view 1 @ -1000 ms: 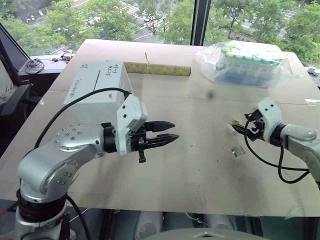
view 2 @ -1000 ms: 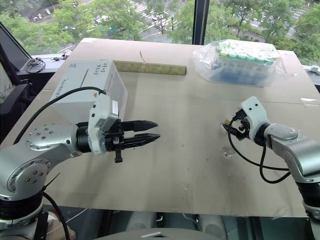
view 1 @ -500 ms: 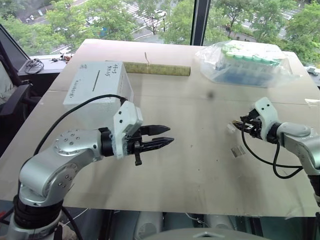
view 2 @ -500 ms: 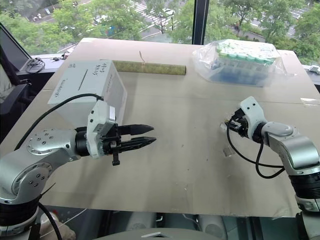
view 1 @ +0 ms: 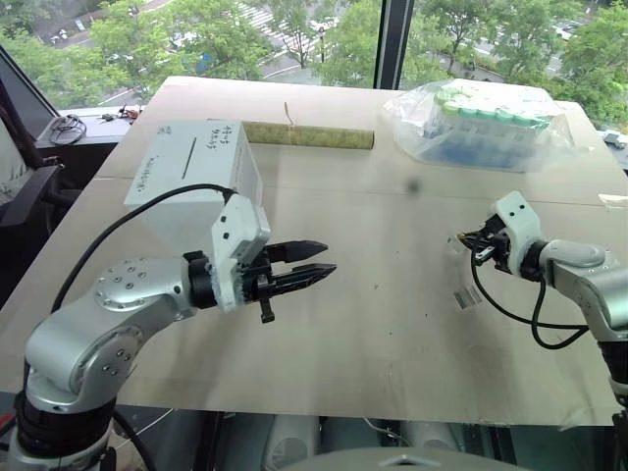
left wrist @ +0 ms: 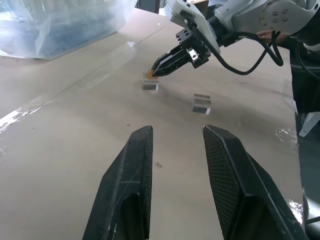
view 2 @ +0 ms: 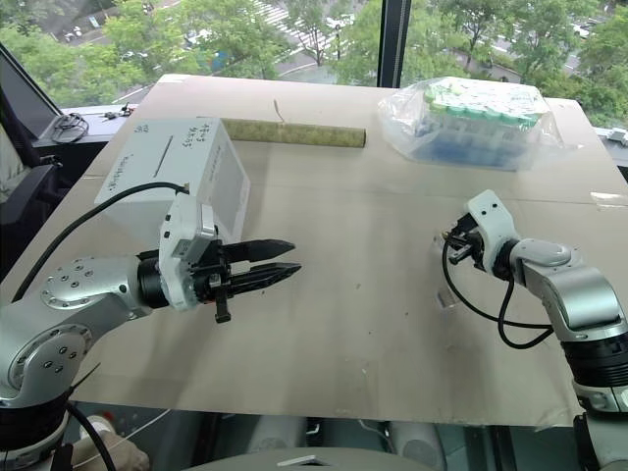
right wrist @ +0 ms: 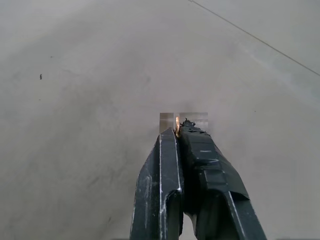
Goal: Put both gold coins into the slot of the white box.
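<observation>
- Right end effector [left wrist: 156, 70] pinches one gold coin [left wrist: 149, 75] atop a clear block [left wrist: 150, 85], ready to lift
- Left end effector [view 1: 316, 261] hovers parted, empty
- White box [view 1: 191, 177] waits beyond, slot [view 1: 189, 157] up

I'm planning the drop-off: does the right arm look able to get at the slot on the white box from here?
Probably not easily: the white box stands at the table's far left, behind the left gripper, while the right gripper sits far right, shut on a gold coin.

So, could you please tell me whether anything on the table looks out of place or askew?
The white box sits skewed at the table's left edge, and a small clear block lies loose near the right end effector.
</observation>
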You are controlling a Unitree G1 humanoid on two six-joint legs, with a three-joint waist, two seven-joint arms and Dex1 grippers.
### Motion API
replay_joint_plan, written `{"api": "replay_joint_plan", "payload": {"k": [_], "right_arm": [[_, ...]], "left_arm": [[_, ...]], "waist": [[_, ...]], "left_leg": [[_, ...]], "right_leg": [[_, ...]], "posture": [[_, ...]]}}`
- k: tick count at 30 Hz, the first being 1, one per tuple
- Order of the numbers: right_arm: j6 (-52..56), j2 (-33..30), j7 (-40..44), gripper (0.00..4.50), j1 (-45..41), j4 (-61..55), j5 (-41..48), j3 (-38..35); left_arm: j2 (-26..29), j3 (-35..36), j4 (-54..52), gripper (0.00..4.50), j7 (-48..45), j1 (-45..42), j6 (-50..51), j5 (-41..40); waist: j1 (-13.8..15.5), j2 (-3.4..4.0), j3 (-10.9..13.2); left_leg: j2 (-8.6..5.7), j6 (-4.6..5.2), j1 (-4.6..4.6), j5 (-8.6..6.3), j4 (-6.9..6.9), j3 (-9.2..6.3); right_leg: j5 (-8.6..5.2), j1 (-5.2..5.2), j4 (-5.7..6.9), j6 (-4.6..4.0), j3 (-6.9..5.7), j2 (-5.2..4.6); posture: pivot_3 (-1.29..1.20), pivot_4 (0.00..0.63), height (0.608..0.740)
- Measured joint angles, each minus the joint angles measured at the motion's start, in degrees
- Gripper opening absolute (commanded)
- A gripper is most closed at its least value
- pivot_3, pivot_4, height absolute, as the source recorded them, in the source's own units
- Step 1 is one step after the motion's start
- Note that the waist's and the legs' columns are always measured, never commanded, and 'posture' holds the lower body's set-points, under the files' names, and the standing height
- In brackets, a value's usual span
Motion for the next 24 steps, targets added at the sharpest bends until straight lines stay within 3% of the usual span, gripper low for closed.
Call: {"api": "replay_joint_plan", "payload": {"k": [7,9,12,16,18,24], "right_arm": [[2.1,0.0,1.9,0.02,-0.1,-5.0,5.4,-5.5],[3.8,0.4,3.4,0.02,-0.5,-8.0,10.1,-9.0],[9.9,1.3,5.1,0.02,-3.9,-15.6,25.8,-15.3],[13.5,1.3,1.6,0.0,-11.3,-23.6,43.0,-18.3],[14.6,1.2,-2.4,0.0,-12.2,-23.7,49.2,-18.1],[14.4,-0.6,-7.3,0.0,-13.9,-24.7,55.8,-17.3]], "left_arm": [[-1.8,0.2,4.1,1.63,4.8,-4.4,4.0,-7.9],[-2.4,0.4,6.0,1.63,6.6,-6.7,5.7,-11.3],[-3.1,0.4,11.6,1.63,8.1,-13.8,9.0,-18.2],[-3.8,-0.4,16.2,0.51,7.6,-21.0,11.4,-24.2],[-4.3,-1.9,17.0,0.51,6.5,-22.4,12.3,-24.9],[-6.1,-3.9,18.6,0.51,4.6,-27.3,12.7,-26.2]], "waist": [[0.0,0.0,0.0],[0.0,-0.01,0.0],[0.0,-0.01,0.1],[-0.2,-0.09,0.1],[0.0,-0.11,0.1],[0.0,-0.11,0.1]], "left_leg": [[0.0,0.0,-0.01,0.0,0.0,-0.03],[0.01,0.0,-0.01,0.0,0.0,-0.05],[0.04,0.0,-0.02,0.0,0.0,-0.1],[0.05,-0.01,0.01,-0.01,-0.07,-0.08],[0.0,0.0,-0.03,0.0,-0.08,-0.05],[0.0,0.0,-0.04,0.0,-0.06,-0.06]], "right_leg": [[0.0,0.01,0.0,0.01,-0.01,0.01],[0.0,0.01,0.0,0.02,-0.02,0.02],[0.01,0.01,0.02,0.03,-0.05,0.06],[-0.01,0.04,-0.05,0.03,-0.05,0.07],[0.01,0.02,-0.05,0.0,-0.03,0.01],[0.01,0.02,-0.05,0.0,-0.04,0.01]], "posture": [[0.0,0.15,0.74],[0.0,0.15,0.74],[0.0,0.15,0.74],[0.0,0.15,0.74],[0.0,0.15,0.74],[0.0,0.15,0.74]]}}
